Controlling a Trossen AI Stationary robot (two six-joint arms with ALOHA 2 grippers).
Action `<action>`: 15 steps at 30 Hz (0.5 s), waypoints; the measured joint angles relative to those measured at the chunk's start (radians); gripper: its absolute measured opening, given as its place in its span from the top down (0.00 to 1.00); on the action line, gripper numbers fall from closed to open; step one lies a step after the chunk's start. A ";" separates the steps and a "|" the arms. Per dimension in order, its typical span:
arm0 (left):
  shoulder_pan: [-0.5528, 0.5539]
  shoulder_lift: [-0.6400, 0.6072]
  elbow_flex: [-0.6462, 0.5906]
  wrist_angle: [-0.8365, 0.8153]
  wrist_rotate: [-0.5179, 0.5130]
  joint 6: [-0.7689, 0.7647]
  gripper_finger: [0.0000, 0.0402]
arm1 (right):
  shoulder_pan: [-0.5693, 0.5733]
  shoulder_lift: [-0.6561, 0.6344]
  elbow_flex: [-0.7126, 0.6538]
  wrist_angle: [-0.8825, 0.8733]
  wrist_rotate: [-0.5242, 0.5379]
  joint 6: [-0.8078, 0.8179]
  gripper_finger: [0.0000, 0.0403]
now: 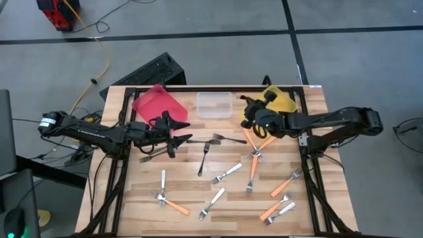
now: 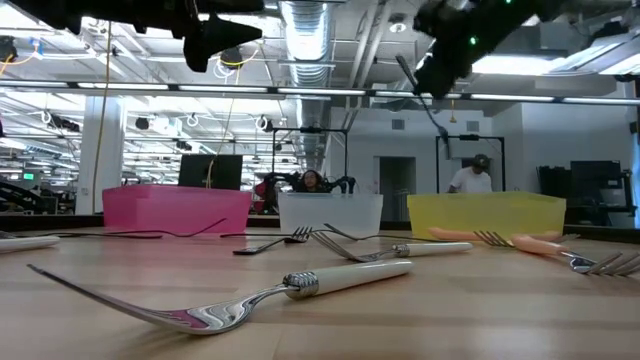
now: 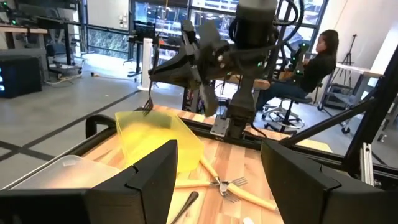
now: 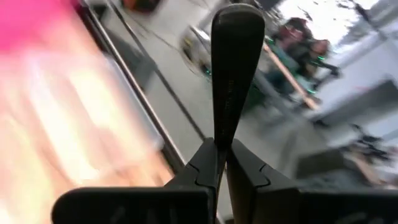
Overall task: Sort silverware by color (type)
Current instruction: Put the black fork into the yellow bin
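The sorting looks barely begun, judging from how things lie. In the high view nearly all the forks lie loose on the wooden surface (image 1: 132,198): orange-handled forks (image 1: 285,183) spread over the right and lower part of the frame, white forks (image 1: 228,173) near the lower middle, and dark forks (image 1: 203,158) around the centre. At the top of the frame the red bin (image 1: 158,104) and the clear bin (image 1: 214,104) show nothing in them that can be made out; the inside of the yellow bin (image 1: 284,100) is partly hidden by the right arm. The right gripper (image 4: 225,149), at the upper right of the high view beside the yellow bin, has its jaws clamped on a black fork (image 4: 233,68); the left wrist view shows that fork hanging tines-down over the bin's far edge, so one dark piece seems close to being dropped there. The left gripper (image 1: 173,135) hovers left of centre, just below the red bin, jaws apart and holding nothing. Almost the whole set is left to sort.
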 joint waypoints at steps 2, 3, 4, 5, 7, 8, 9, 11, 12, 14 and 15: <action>0.000 0.000 0.000 -0.001 0.000 0.000 0.46 | -0.003 0.009 -0.029 -0.026 0.066 0.001 0.91; 0.000 0.000 0.000 -0.001 0.000 0.000 0.46 | -0.003 0.016 -0.048 -0.032 0.106 0.002 0.91; 0.000 0.000 0.000 -0.001 0.000 -0.001 0.46 | -0.004 0.022 -0.066 -0.031 0.147 0.004 0.91; 0.000 0.000 0.000 -0.001 0.000 -0.001 0.46 | -0.008 0.023 -0.084 -0.033 0.179 0.004 0.91; -0.003 0.000 0.000 -0.002 0.000 -0.001 0.46 | -0.014 0.022 -0.119 -0.055 0.217 0.005 0.89; -0.003 0.000 0.000 -0.006 0.000 -0.001 0.46 | -0.016 0.022 -0.137 -0.061 0.217 0.005 0.89; -0.003 0.000 0.000 -0.014 0.001 -0.001 0.46 | -0.017 0.022 -0.158 -0.067 0.215 0.005 0.89; -0.003 0.000 0.000 -0.029 0.001 -0.005 0.46 | -0.016 0.022 -0.195 -0.079 0.206 0.009 0.89; -0.003 0.000 0.000 -0.035 0.001 -0.007 0.46 | -0.016 0.022 -0.211 -0.073 0.197 0.008 0.89; -0.003 0.000 0.000 -0.043 0.001 -0.009 0.46 | -0.016 0.022 -0.243 -0.091 0.158 0.010 0.88; -0.003 0.000 0.000 -0.046 0.001 -0.010 0.46 | -0.016 0.022 -0.254 -0.104 0.126 0.016 0.88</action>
